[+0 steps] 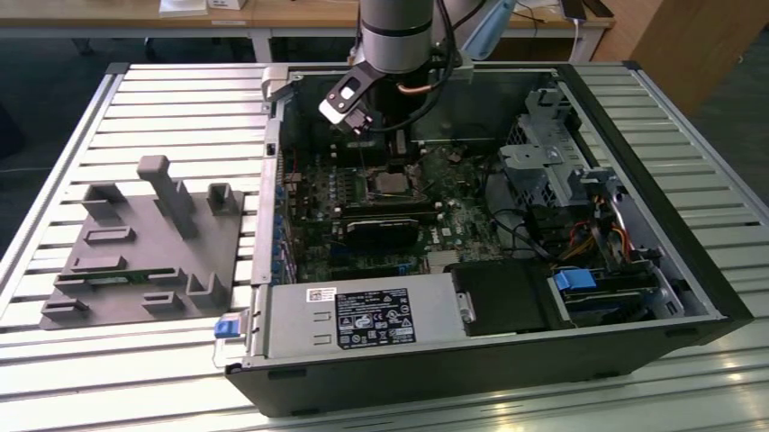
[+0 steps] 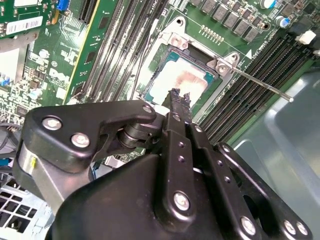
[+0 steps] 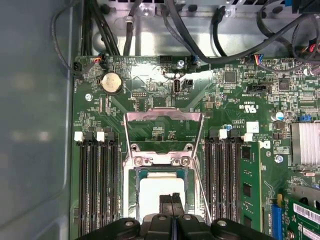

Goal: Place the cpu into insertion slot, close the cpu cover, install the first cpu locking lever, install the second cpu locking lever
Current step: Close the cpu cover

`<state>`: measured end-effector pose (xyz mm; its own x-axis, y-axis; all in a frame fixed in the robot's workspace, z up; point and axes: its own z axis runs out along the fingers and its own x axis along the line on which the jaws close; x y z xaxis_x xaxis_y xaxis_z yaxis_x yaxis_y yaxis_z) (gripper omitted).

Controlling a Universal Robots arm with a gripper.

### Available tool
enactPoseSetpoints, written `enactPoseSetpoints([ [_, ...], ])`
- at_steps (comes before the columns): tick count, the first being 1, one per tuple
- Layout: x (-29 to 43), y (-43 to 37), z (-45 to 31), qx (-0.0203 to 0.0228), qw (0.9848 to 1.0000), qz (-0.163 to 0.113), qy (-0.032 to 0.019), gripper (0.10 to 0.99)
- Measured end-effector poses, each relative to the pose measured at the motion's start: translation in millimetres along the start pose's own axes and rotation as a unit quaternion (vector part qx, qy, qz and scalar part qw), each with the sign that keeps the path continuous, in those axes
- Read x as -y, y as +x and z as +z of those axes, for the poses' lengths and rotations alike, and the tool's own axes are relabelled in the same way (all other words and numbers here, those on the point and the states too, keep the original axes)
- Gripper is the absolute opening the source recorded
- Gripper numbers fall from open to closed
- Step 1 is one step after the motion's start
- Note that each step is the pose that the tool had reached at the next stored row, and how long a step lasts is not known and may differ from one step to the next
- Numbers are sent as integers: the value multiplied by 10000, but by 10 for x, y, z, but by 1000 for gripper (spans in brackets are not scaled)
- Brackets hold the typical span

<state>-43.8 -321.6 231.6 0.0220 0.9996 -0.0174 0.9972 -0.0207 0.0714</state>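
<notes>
- The cpu [image 3: 159, 192] is seen lying flat in the insertion slot [image 3: 133, 190], its edges squared to the rim.
- The cpu cover [image 3: 162, 116] is found open, tilted up off the slot from its hinge, with its free edge towards the coin battery [image 3: 111, 82].
- One locking lever [image 2: 260, 86] is unlatched; its long axis is angled out over the memory slots [image 2: 250, 75].
- The slot is flanked closely by memory slots on two sides.
- The gripper [image 3: 171, 202] is held just above the cpu, fingertips pressed together, nothing gripped.
- The cpu's near edge is hidden by the fingertips in both wrist views.
- In the exterior view the slot [image 1: 387, 184] is hard to make out.
</notes>
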Motion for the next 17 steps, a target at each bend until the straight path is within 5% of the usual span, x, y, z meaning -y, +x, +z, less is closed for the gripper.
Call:
enactPoseSetpoints([
  [17,-12,-46,1,1,10000,0,0,106],
])
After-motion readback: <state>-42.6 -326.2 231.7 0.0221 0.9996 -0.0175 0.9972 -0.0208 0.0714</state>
